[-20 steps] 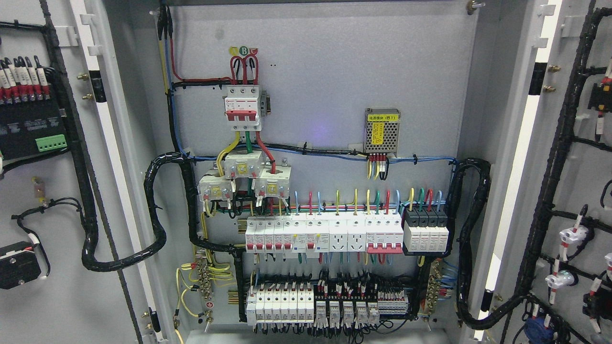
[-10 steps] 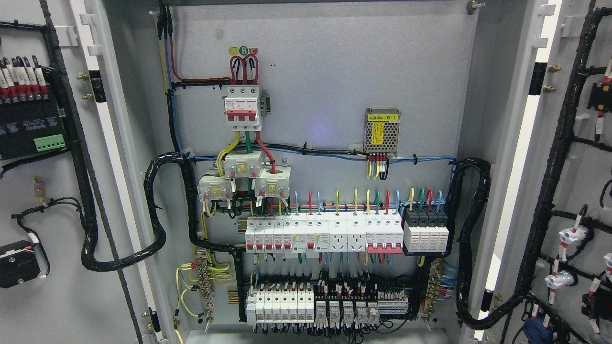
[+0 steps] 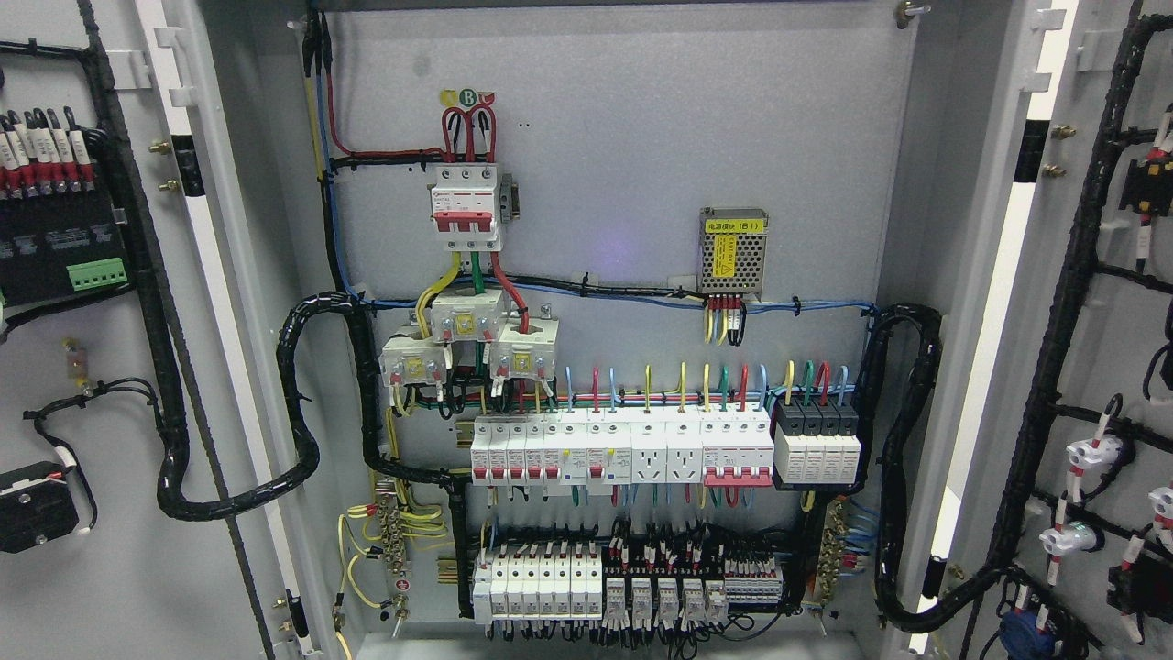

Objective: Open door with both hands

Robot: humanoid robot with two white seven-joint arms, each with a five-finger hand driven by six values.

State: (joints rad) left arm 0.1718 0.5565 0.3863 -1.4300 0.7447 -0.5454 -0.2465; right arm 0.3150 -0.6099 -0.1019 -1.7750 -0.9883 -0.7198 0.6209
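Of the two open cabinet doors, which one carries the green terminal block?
The left door: its green terminal block sits on a black module near the top. The right door has none in view.

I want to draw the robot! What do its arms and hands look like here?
You can't see them here. No arm or hand shows, only the open cabinet's left door, right door and the wired back panel.

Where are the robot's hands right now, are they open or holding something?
Left hand: not in the picture, so it cannot be told.
Right hand: not in the picture either, so it cannot be told.
Both cabinet doors, left door and right door, stand open.
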